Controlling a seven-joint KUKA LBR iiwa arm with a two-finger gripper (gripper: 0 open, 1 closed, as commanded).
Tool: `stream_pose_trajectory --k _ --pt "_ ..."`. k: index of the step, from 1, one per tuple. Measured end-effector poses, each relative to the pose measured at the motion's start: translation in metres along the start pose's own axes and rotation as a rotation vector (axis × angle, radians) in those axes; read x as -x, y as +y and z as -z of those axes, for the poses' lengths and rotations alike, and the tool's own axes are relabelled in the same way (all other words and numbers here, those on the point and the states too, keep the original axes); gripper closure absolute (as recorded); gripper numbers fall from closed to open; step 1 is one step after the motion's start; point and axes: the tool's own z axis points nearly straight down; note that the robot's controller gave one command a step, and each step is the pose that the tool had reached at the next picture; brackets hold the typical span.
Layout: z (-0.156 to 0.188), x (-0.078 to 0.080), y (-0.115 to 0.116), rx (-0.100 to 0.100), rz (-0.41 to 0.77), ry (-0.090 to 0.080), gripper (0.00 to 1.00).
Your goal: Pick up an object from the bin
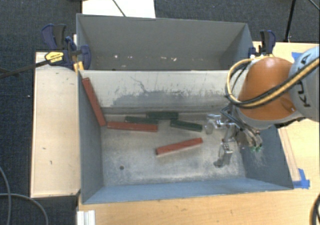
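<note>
My gripper (222,159) hangs low over the right part of the bin floor, under the orange wrist cover, with nothing seen in it. A red flat bar (178,146) lies slanted on the floor just to its left, a short gap away. A dark green bar (186,125) lies up and to the left of the gripper, near the back wall.
Further left, a second dark green bar (151,117) and a red bar (132,126) lie along the back wall. Another red bar (93,102) leans against the left wall. The arm comes in over the bin's right rim.
</note>
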Motion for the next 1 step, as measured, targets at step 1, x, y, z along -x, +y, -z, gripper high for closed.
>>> stream_pose_trajectory --k 1 --pt "-0.0533 0.0562 -0.0157 0.002 0.059 -0.008 0.0"
